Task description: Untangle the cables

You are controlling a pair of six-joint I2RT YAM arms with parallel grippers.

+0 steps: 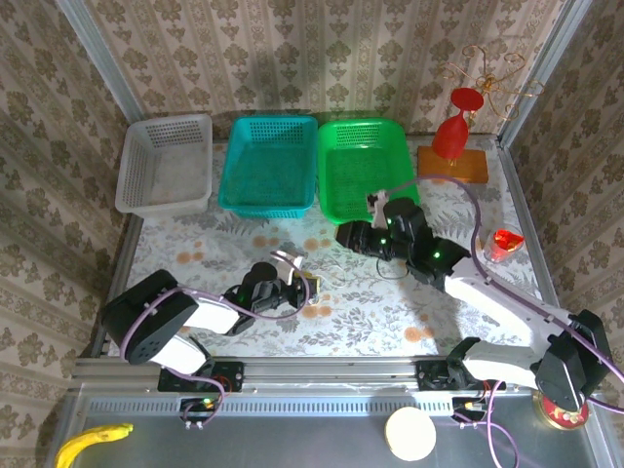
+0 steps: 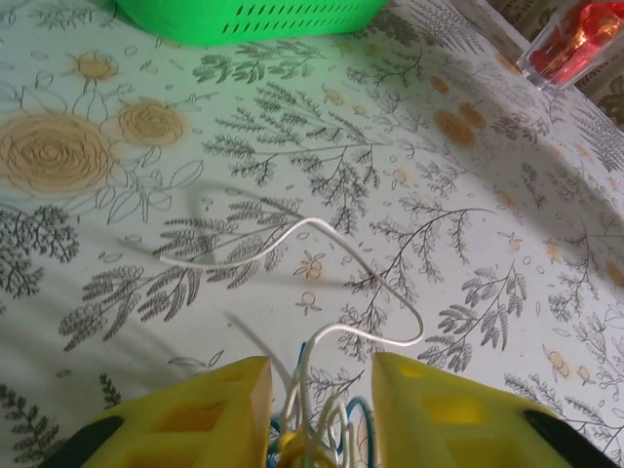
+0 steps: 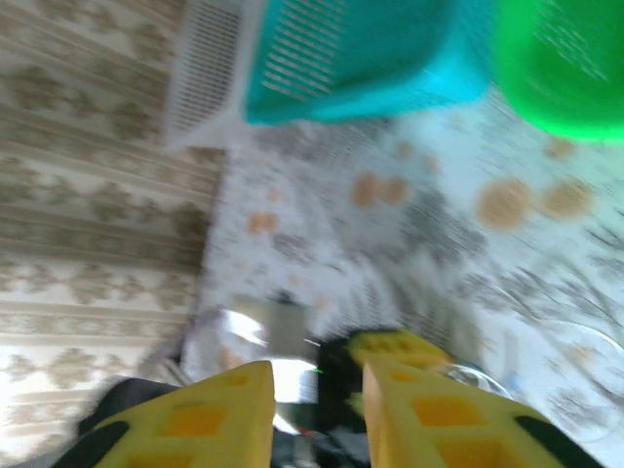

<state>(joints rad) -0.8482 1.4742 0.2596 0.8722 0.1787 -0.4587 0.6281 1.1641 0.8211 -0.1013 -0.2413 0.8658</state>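
Tangle at my left claw (image 2: 322, 395), both claws slack over the flowered worktop (image 2: 507, 195)

My left claw stands parted, not clenched, with the cables (image 2: 310, 221) running up between its yellow fingers (image 2: 214, 409): a pale cream strand loops out across the cloth and curls back, while blue and yellow strands bunch low in the gap. The green basket (image 2: 244, 15) lies beyond, a red cup (image 2: 575, 44) at far right. My right claw (image 3: 317, 405) is also released, with nothing between its fingers. Its blurred view faces the white basket (image 3: 205, 68), the teal basket (image 3: 361, 58) and my left arm.
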